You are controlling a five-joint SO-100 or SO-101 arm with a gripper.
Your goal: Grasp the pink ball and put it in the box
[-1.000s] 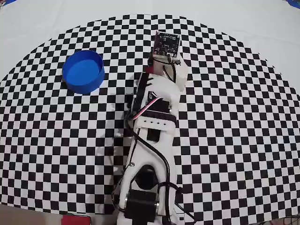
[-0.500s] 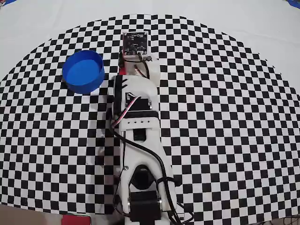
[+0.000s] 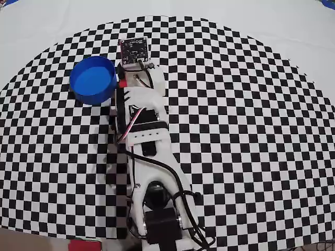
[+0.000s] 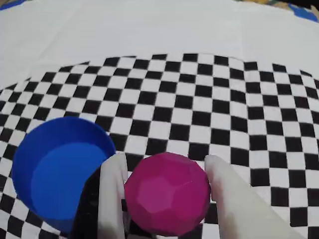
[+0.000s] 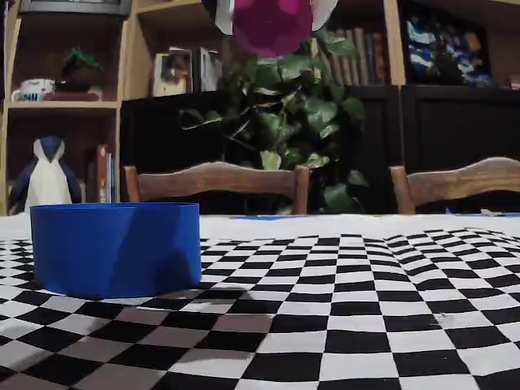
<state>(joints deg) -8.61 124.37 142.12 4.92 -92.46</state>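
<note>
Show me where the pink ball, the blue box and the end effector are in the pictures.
pink ball (image 4: pixel 167 194): wrist view, on its front face.
blue box (image 5: pixel 114 248): fixed view, on its outer wall.
end effector (image 4: pixel 164 167): wrist view, midway between the two white fingertips, which press on the ball.

- A table (image 3: pixel 272 47) is seen, covered by a white cloth printed with a black-and-white checkered patch (image 3: pixel 251 146).
- The box (image 3: pixel 93 79) is set directly on the checkers, open top upward.
- The arm's base (image 3: pixel 159 225) is planted at the near edge.
</note>
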